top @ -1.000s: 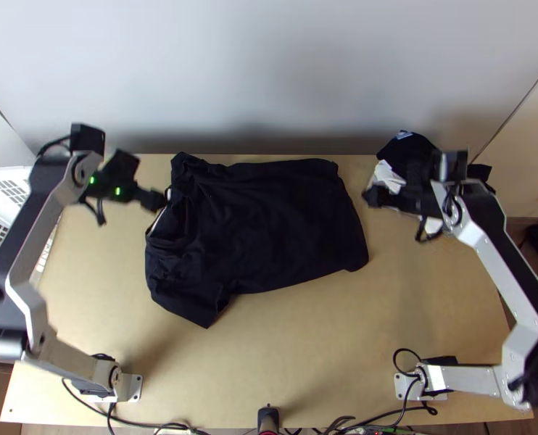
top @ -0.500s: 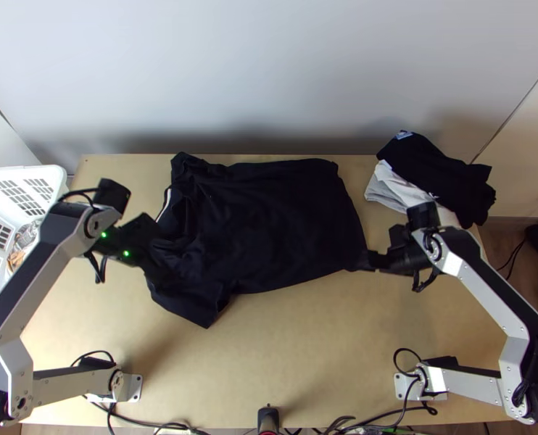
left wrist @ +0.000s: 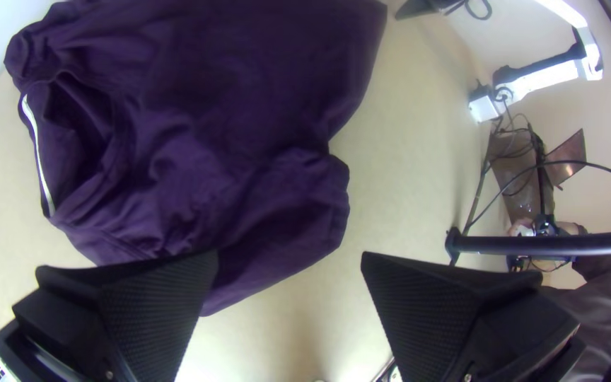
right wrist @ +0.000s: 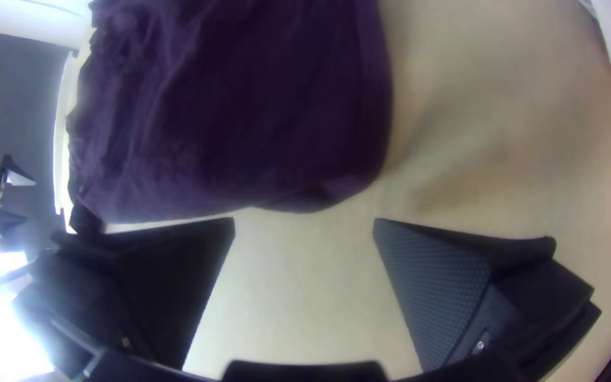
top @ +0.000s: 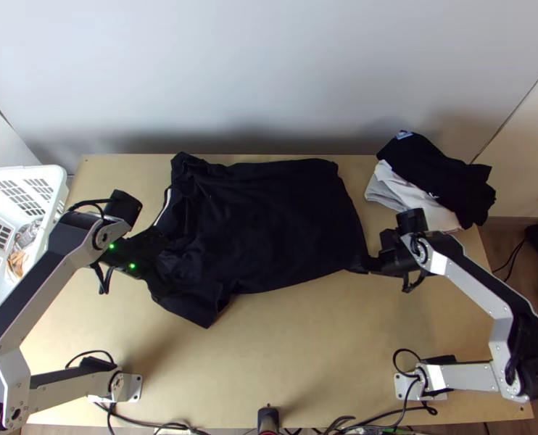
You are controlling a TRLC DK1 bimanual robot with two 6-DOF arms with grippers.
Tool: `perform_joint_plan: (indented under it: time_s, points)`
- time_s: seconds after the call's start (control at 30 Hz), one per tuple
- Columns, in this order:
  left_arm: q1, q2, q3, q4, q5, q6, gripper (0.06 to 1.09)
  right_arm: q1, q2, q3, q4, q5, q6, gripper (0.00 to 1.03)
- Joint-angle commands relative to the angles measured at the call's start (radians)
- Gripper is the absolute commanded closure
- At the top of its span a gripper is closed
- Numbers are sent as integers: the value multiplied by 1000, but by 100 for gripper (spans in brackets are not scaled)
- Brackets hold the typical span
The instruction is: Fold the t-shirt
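The dark t-shirt (top: 269, 225) lies spread on the table, hem side to the right, its collar and sleeve area rumpled at the left. My left gripper (top: 164, 272) is over the shirt's left sleeve area in the top view; in the left wrist view my left gripper (left wrist: 290, 258) is open, with the t-shirt (left wrist: 199, 141) beyond it. At the shirt's lower right corner is my right gripper (top: 365, 264). In the right wrist view my right gripper (right wrist: 304, 225) is open, the near edge of the t-shirt (right wrist: 249, 120) just ahead of its fingertips.
A pile of black (top: 439, 177) and light cloth (top: 407, 194) lies at the table's back right. A white basket (top: 22, 174) with things in it stands at the left edge. Bare wood (top: 298, 341) stretches between the shirt and the near edge.
Both arms have come toward the table's near side. My left gripper went from the collar to the sleeve area, my right from beside the cloth pile to the shirt's lower right corner.
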Motion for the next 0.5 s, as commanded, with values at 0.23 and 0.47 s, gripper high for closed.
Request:
perform_joint_plan:
  time_s: [0.23, 0.47]
  points:
    - [-3, 5, -4, 16, -2, -1, 10, 68, 132, 68, 139, 0, 41, 48]
    - [11, -1, -2, 14, -5, 2, 10, 92, 151, 76, 182, 4, 61, 100]
